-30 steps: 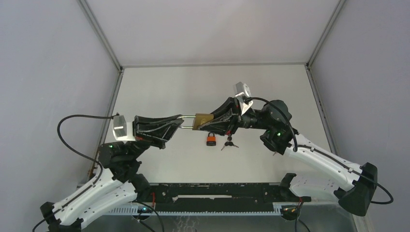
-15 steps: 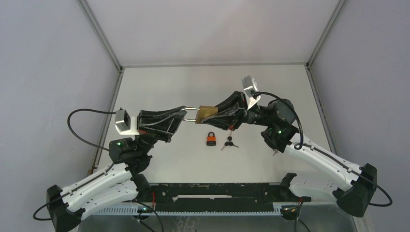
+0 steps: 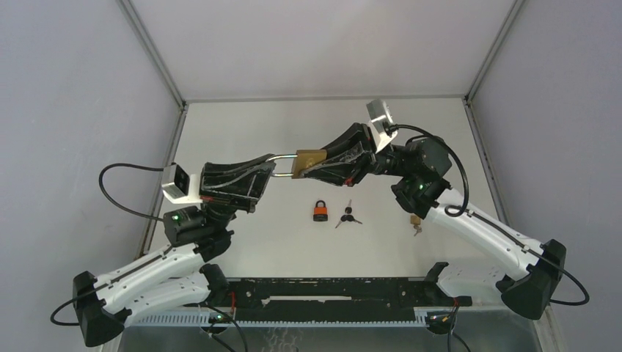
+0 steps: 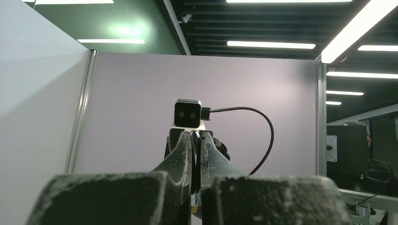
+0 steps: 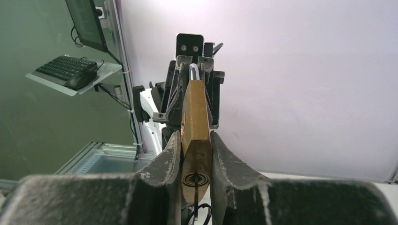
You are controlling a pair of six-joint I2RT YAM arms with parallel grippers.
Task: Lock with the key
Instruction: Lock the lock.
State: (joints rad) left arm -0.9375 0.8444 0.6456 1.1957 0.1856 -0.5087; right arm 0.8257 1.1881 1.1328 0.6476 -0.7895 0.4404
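A brass padlock [image 3: 309, 163] hangs in the air above the table's middle, held between both arms. My left gripper [image 3: 276, 167] is shut on its silver shackle [image 3: 284, 155]; the left wrist view shows the shackle [image 4: 196, 149] pinched between the fingers of that gripper [image 4: 196, 140]. My right gripper [image 3: 317, 169] is shut on the padlock's body [image 5: 195, 110], its fingertips pressing both flat sides [image 5: 195, 140]. A key [image 5: 195, 190] sticks in the keyhole on the padlock's bottom face, with a dark ring hanging from it.
An orange padlock [image 3: 320, 211] and a small bunch of dark keys [image 3: 348, 216] lie on the white table [image 3: 249, 132] below the held lock. A small brass-coloured object [image 3: 416, 222] lies under the right arm. Grey walls enclose the table on three sides.
Both arms have raised the brass padlock a little. The left wrist has turned. Both grips are unchanged.
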